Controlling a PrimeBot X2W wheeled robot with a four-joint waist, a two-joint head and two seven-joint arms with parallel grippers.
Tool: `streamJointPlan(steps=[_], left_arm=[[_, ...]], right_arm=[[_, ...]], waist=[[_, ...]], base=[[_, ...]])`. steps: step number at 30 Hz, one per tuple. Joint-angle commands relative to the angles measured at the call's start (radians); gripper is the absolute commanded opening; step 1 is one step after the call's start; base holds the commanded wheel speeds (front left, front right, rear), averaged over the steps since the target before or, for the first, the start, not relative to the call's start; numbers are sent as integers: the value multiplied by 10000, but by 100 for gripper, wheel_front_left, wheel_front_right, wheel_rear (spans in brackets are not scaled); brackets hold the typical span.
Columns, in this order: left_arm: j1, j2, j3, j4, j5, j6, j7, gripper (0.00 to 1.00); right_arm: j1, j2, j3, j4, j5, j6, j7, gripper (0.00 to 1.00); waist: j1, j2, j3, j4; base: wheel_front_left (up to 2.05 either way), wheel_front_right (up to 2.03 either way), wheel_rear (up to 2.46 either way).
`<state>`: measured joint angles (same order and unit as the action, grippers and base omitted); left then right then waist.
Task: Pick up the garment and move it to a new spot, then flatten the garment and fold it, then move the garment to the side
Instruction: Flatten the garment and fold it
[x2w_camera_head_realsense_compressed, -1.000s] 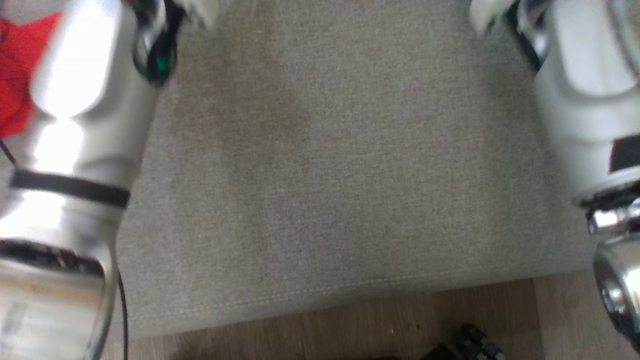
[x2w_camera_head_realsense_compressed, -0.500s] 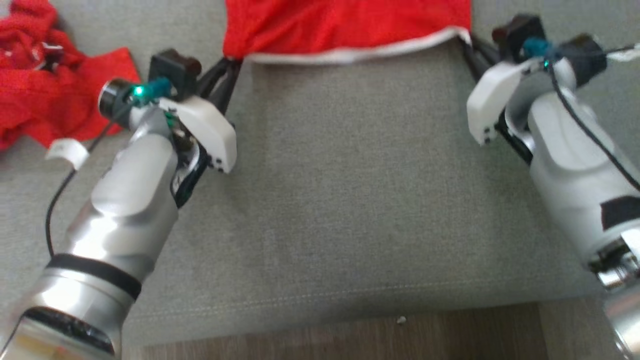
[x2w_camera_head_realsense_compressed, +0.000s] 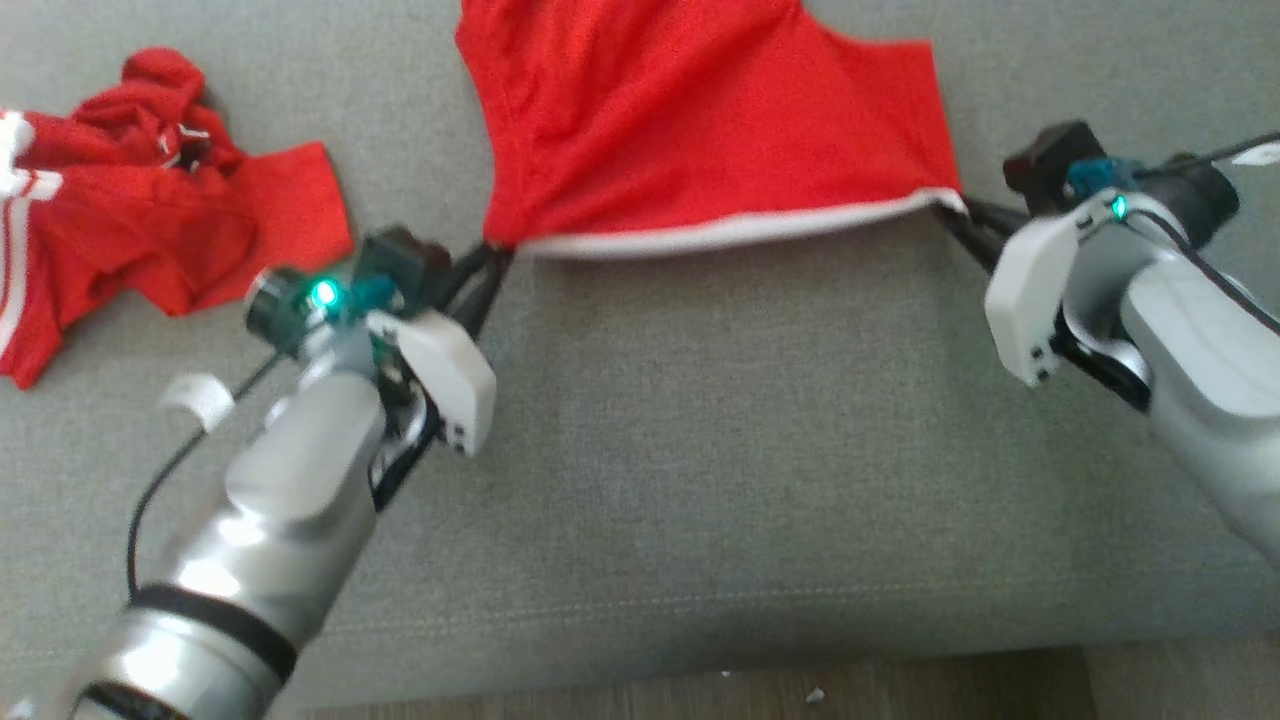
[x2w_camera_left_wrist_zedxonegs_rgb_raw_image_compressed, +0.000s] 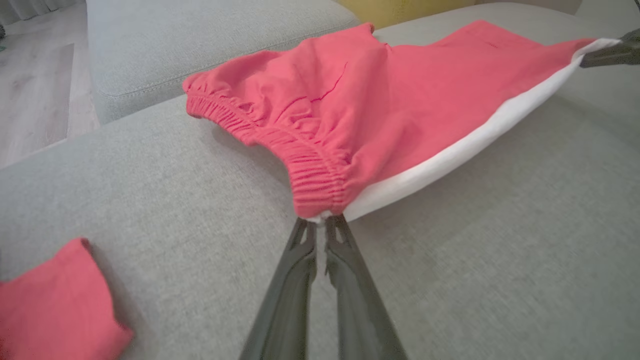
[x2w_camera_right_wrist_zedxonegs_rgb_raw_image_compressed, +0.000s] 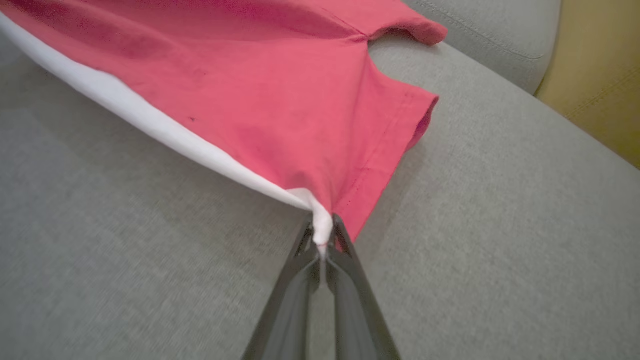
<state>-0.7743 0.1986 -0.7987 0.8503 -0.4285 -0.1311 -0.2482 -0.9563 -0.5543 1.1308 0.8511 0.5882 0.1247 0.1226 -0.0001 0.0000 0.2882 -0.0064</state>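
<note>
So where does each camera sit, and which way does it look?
Head view: on the head, looking down at grey cushion, red shorts, left forearm, right forearm, left fingers, right fingers.
Left wrist view: on that wrist, looking along the left fingers to the shorts' waistband corner.
Right wrist view: on that wrist, looking along the right fingers to the shorts' hem corner.
Shared: both wrist views show the shorts' white stripe.

Garment (x2w_camera_head_realsense_compressed: 700, 130): far end beyond left gripper (x2w_camera_head_realsense_compressed: 495, 250) cut off.
Red heap (x2w_camera_head_realsense_compressed: 150, 230): left of that gripper, cropped at edge.
</note>
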Motion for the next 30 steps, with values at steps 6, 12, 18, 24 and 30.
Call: streamJointPlan(steps=[6,12,18,24,30], left_arm=[[704,635,-369,-618,-513,4,-21,0],[1487,1099,-1058,-1590,-1138,4,429,0],[2224,1600,-1542,-2778,-1626,4,972,0],[2939,2073,-1683,-4086,-2006,70,1673,0],[2915,2539,-1359,-5443,-2264,459,2099,0]], right_arm=[[413,-1682,1178,-2332,1627,60,907,0],[835,-3045,1457,-4247,2345,60,2006,0],[1562,-4130,1489,-5770,2698,60,3209,0],[2272,-5070,1492,-7132,2840,60,3989,0],[1470,-5408,1405,-7629,2941,60,3817,0]], waist=[[1,0,-677,0],[1,0,-1048,77],[1,0,-1467,93],[1,0,-1706,26],[1,0,-1254,18]], base=[[0,0,0],[0,0,0],[0,0,0],[0,0,0],[0,0,0]])
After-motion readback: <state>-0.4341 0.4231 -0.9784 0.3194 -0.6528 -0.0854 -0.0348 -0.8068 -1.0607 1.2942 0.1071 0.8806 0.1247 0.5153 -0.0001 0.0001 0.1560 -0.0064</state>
